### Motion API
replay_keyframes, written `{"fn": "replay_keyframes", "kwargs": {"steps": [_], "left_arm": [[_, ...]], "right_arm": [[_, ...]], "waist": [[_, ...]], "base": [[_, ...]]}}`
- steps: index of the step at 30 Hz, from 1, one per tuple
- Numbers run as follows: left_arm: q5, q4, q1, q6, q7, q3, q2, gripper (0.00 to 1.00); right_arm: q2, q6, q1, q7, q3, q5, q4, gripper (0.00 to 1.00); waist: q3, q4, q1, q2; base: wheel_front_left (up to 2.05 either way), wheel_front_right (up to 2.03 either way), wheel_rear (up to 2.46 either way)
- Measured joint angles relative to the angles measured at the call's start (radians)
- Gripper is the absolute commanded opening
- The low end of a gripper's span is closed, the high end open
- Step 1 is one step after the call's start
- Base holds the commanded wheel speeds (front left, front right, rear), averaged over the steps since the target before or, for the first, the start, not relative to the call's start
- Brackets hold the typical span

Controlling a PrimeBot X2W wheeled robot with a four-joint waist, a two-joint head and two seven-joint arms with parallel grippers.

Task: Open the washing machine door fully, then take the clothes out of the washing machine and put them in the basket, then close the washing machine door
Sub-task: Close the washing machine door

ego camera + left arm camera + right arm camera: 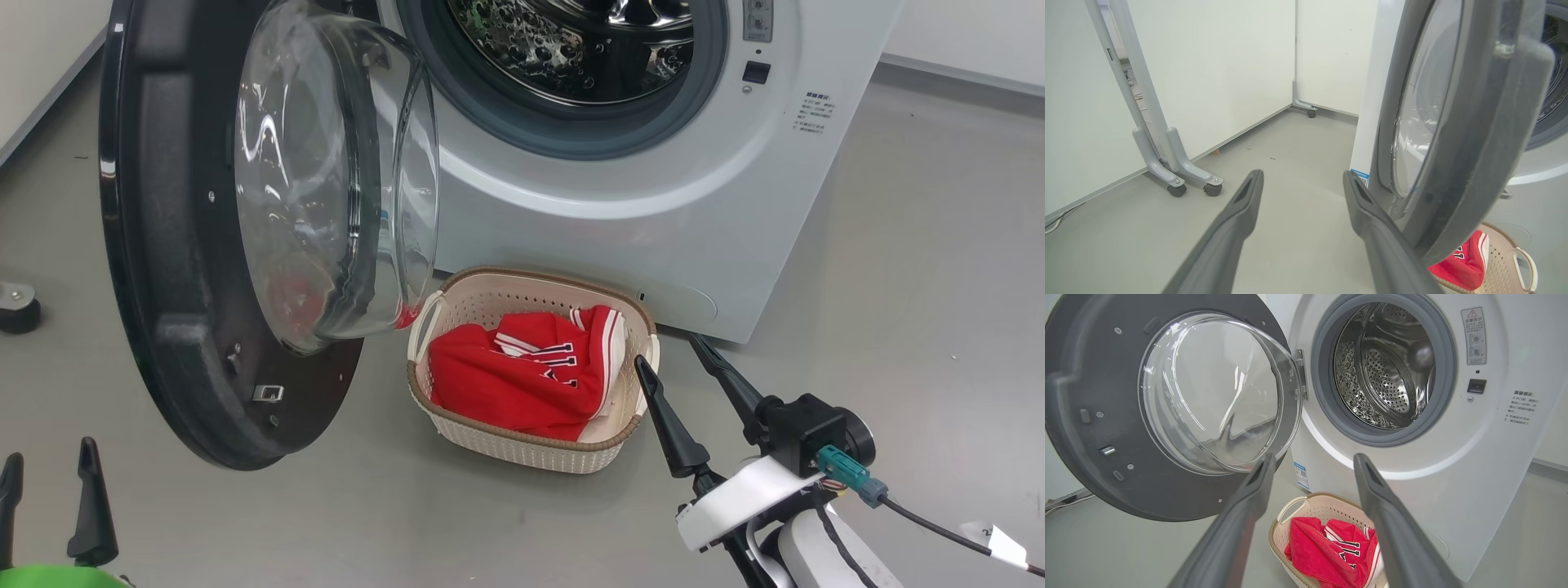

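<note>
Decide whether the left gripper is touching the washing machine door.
Apart. In the head view, bare floor shows between the left gripper and the lower rim of the washing machine door.

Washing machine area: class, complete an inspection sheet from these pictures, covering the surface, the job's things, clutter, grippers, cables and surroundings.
Surface: grey floor, smooth, with a few small specks.
Job's things: washing machine door stands wide open; washing machine drum shows bare steel where visible; red clothes lie in the basket, which stands on the floor in front of the machine.
Clutter: dark round object on the floor at far left.
Grippers: left gripper open, holding nothing; right gripper open, holding nothing, near the basket's right side.
Cables: black cable with teal connector at the right wrist.
Surroundings: white partition panels on castor feet.
</note>
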Motion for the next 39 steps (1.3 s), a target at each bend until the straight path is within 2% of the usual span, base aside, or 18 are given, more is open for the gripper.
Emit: {"fn": "replay_keyframes", "kwargs": {"steps": [20, 21, 22, 23, 32, 39], "left_arm": [[0.000, 0.019, 0.000, 0.000, -0.010, -0.007, -0.001, 1.00], [0.000, 0.020, 0.000, 0.000, -0.010, -0.009, 0.000, 0.87], [0.000, 0.021, 0.000, 0.000, -0.010, -0.012, 0.000, 0.32], [0.000, 0.021, 0.000, 0.000, -0.010, -0.015, 0.000, 0.00], [-0.020, 0.017, -0.003, 0.000, -0.010, -0.023, 0.016, 0.00], [-0.127, -0.015, -0.055, 0.000, 0.015, -0.020, 0.024, 0.00]], "right_arm": [[0.000, -0.004, 0.000, 0.000, 0.000, 0.000, -0.003, 1.00], [0.000, -0.004, 0.000, 0.000, 0.000, 0.000, -0.003, 1.00], [0.000, -0.004, 0.000, 0.000, 0.000, 0.000, -0.003, 1.00], [0.000, -0.004, 0.000, 0.000, 0.000, 0.000, -0.003, 1.00], [0.000, -0.004, 0.000, 0.000, 0.000, 0.000, -0.004, 1.00], [0.000, -0.004, 0.000, 0.000, 0.000, 0.000, -0.005, 1.00]], "waist": [[0.010, 0.000, 0.0000, 0.0000], [0.011, 0.000, 0.0001, 0.0000], [0.012, 0.000, 0.0000, 0.0000], [0.013, 0.000, 0.0000, 0.0000], [0.019, 0.001, 0.0000, 0.0000], [0.023, 0.002, 0.0000, 0.0000]], "base": [[0.00, 0.00, 0.00], [0.00, 0.00, 0.00], [0.00, 0.00, 0.00], [0.00, 0.00, 0.00], [0.00, 0.00, 0.00], [0.00, 0.00, 0.00]]}}
